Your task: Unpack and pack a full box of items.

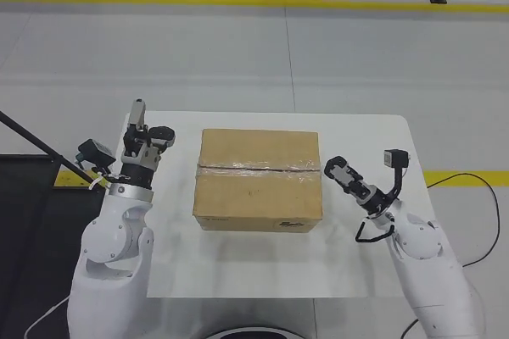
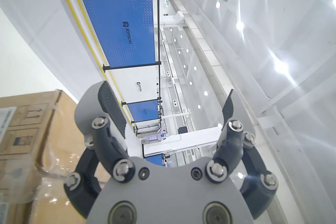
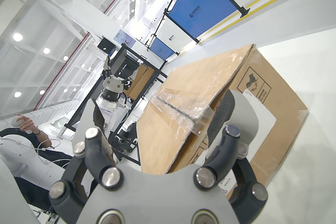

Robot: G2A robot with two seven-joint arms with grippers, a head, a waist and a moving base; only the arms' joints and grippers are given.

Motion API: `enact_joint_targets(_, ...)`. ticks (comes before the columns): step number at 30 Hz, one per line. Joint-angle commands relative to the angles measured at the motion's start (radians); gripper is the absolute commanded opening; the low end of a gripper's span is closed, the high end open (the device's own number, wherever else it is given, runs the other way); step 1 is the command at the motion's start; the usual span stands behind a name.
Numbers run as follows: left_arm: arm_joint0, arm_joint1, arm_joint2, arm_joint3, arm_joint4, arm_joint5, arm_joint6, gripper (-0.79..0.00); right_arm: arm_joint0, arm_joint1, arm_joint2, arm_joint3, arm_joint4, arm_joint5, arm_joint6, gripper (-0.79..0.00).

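White worktop lies under everything you are working with; start at its left side, where your left hand is held up beside the box, near that end but clearly apart from it. In the left wrist view the left hand has its 2 fingers spread wide with nothing between them, and it points out toward the room, with the box off to one side. A thin black pole slants across the floor to the left of the worktop.

In the middle you have the brown cardboard box, resting flat on the worktop with its top flaps closed; a strip of clear tape runs along the seam where the 2 flaps meet and folds down over the ends. The right wrist view shows the box from its right end, with the crinkled tape over the seam and printed handling marks on the end face.

At the right, your right hand sits just beside the box's right end, aimed at it; its fingers are also apart and grip nothing; you cannot tell from these views whether a fingertip touches the cardboard. Across the box, the right wrist view shows the left hand farther off. A black cable loops on the floor to the right of the worktop.
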Motion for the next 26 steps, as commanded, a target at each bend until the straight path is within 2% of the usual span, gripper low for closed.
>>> enact_joint_targets(1,0.002,0.002,-0.014,0.019,-0.01,-0.002,0.002,0.0,0.005,0.002,-0.003,0.013,0.024,-0.002,0.028,0.0)
enact_joint_targets(6,-0.001,0.005,-0.034,0.042,-0.031,0.0,-0.007,0.0,0.002,0.003,-0.018,0.012,0.016,-0.003,0.033,0.0)
enact_joint_targets(15,0.007,0.01,-0.036,0.032,-0.042,-0.002,-0.017,0.0,-0.013,0.006,-0.027,-0.009,-0.007,0.007,0.007,0.0)
enact_joint_targets(20,0.017,0.014,-0.048,0.025,-0.054,-0.008,-0.03,0.0,-0.044,0.011,0.026,-0.028,-0.041,0.016,-0.101,0.0)
enact_joint_targets(26,0.02,0.021,-0.086,0.018,-0.086,-0.009,-0.069,0.0,-0.085,0.015,0.093,-0.051,-0.148,0.097,-0.268,0.0)
